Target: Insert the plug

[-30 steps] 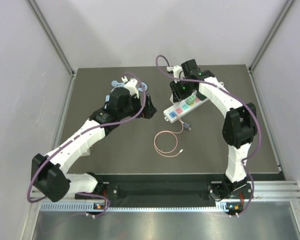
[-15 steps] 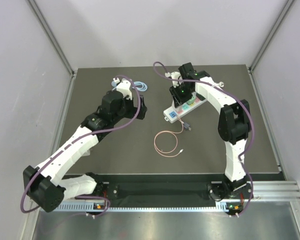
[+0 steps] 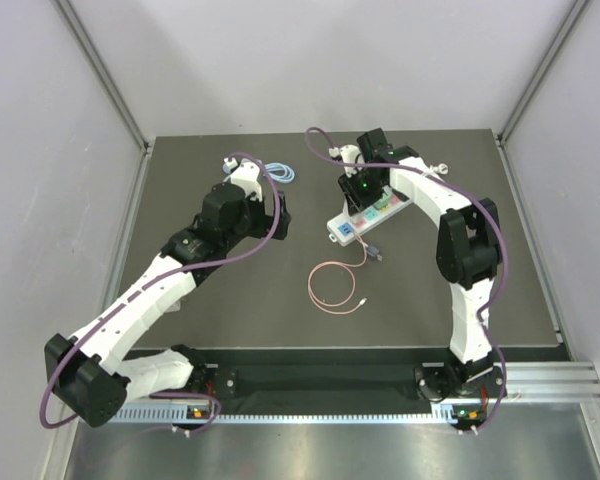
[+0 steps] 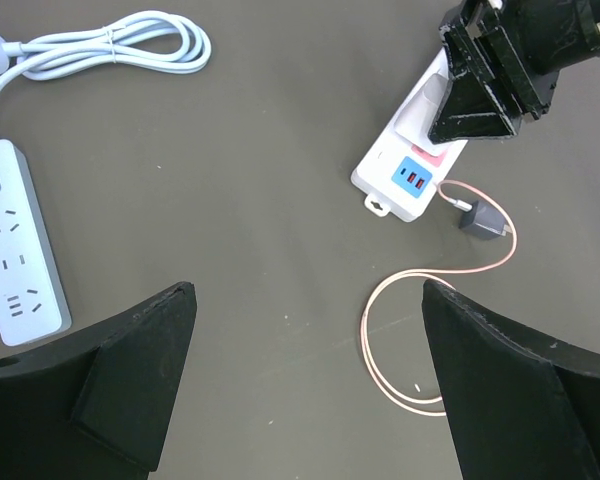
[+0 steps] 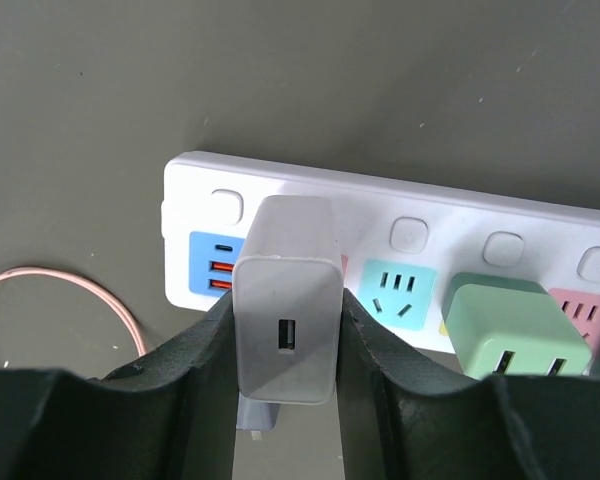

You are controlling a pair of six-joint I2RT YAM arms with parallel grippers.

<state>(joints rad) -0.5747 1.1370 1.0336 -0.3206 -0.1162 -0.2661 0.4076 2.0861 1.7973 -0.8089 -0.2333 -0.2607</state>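
Observation:
My right gripper is shut on a white USB charger plug, its USB port facing the camera. The plug sits over the pink socket of the white multi-colour power strip, between the blue USB panel and the teal socket. Whether its pins are in cannot be seen. In the top view the right gripper is over the strip. My left gripper is open and empty, high above the mat, left of the strip.
A green plug sits in the strip's yellow socket. A pink cable loop with a small grey adapter lies in front of the strip. A second white power strip with coiled cord lies at back left.
The left arm has drawn back to the left, away from the strip. The right gripper has moved down toward the strip with the plug, then held still.

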